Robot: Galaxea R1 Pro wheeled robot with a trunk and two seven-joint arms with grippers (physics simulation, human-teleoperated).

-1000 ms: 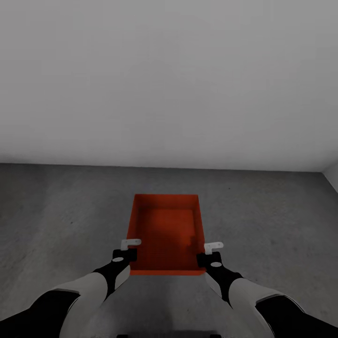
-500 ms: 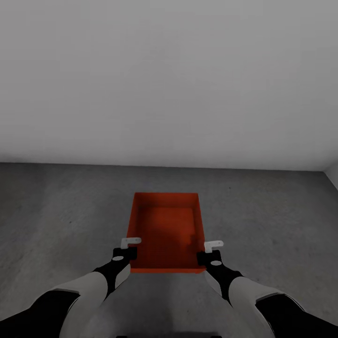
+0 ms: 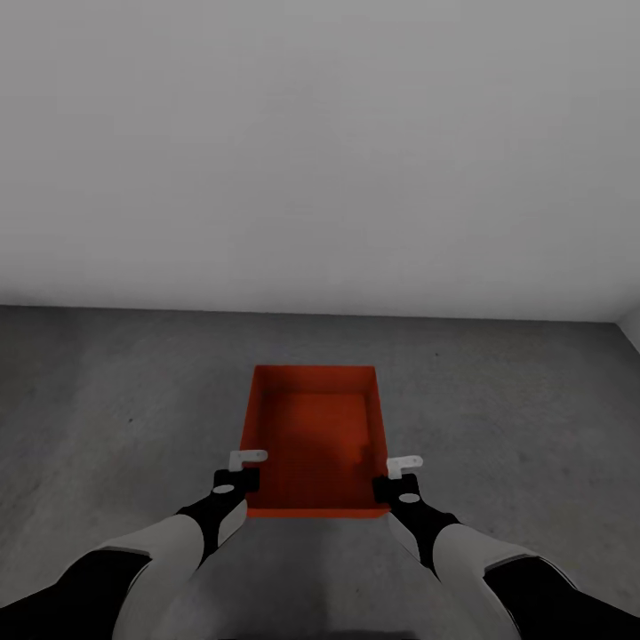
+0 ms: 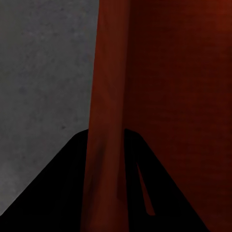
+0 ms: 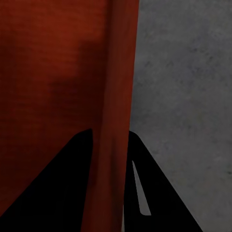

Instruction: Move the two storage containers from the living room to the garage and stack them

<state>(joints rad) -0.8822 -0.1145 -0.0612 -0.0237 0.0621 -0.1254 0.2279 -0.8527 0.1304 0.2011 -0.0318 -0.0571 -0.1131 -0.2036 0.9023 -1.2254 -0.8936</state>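
While both claws pinch its walls, storage container (image 3: 313, 427) shows no readable writing.

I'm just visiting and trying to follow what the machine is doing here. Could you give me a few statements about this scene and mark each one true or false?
1. The orange-red rectangular open-top bin is empty. True.
2. The left pincer and the right pincer each clamp a side wall of the bin. True; each wrist view shows a wall between two fingers.
3. The floor under the bin is pale wood planks. False; it is dark grey rough concrete floor.
4. A second bin sits inside the first. False; one bin is seen.
5. The plain light-grey wall stands behind the bin. True.
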